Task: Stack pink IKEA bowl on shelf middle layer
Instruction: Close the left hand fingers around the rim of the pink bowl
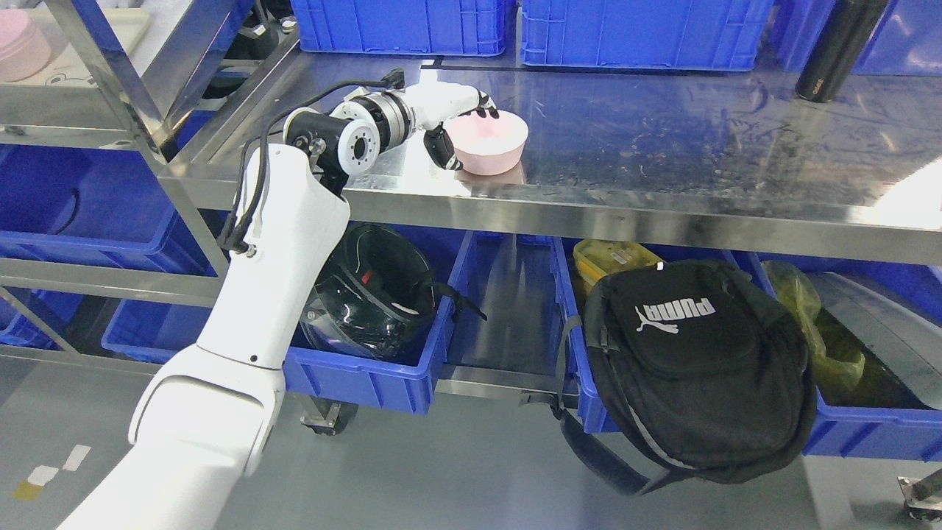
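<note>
I have the left robot hand (458,129) open at the rim of the pink bowl (487,144), which sits on the shelf's middle layer (662,132); only drawing back remains, I judge.

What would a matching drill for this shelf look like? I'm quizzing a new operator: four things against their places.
1 pink bowl
2 black helmet
3 black backpack
4 dark bottle

A hanging over a blue bin's front edge
B by the left hand, on the steel shelf
C inside a blue bin below the shelf
D standing at the shelf's far right

Pairs: 1-B, 2-C, 3-A, 4-D
</note>
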Robot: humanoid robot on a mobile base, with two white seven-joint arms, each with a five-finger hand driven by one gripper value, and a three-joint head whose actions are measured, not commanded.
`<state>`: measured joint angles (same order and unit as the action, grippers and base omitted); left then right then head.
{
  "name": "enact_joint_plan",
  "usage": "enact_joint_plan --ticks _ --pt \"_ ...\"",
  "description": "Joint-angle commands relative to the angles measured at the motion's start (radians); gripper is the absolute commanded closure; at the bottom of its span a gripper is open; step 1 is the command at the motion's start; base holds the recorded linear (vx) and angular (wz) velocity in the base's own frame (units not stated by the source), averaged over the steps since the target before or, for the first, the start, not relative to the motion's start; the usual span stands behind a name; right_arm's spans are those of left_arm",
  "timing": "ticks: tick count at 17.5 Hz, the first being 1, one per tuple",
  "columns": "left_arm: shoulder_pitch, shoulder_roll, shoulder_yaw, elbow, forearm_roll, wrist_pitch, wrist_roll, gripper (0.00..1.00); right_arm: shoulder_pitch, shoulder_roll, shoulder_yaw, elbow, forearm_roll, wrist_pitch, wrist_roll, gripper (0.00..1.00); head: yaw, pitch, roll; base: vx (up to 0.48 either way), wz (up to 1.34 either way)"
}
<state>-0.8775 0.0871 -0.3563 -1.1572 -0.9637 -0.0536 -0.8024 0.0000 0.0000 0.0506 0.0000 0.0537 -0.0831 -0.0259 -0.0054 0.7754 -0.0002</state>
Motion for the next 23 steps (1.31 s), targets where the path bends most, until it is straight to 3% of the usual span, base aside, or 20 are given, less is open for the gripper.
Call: enact_joint_plan --ticks 1,10,19,23 --pt "-0.029 -0.070 -0.024 0.208 -0.044 -0.005 0.003 0.34 0.023 -0.017 0.000 -0.017 0.000 0.000 0.000 0.00 0.0000 0.000 0.000 0.010 -0.04" --pt "-0.067 -0.070 -0.020 0.284 -0.052 -0.012 0.017 0.46 0.023 -0.017 0.000 -0.017 0.000 0.000 0.000 0.00 0.0000 0.000 0.000 0.005 -0.03" --pt "-0.058 -0.070 0.022 0.315 -0.052 -0.080 0.017 0.74 0.023 -0.017 0.000 -0.017 0.000 0.000 0.000 0.00 0.0000 0.000 0.000 0.001 -0.01" --pt "-0.034 -0.070 0.153 0.282 -0.049 -0.146 0.018 0.88 0.023 -0.017 0.000 -0.017 0.000 0.000 0.000 0.00 0.0000 0.000 0.000 0.000 0.01"
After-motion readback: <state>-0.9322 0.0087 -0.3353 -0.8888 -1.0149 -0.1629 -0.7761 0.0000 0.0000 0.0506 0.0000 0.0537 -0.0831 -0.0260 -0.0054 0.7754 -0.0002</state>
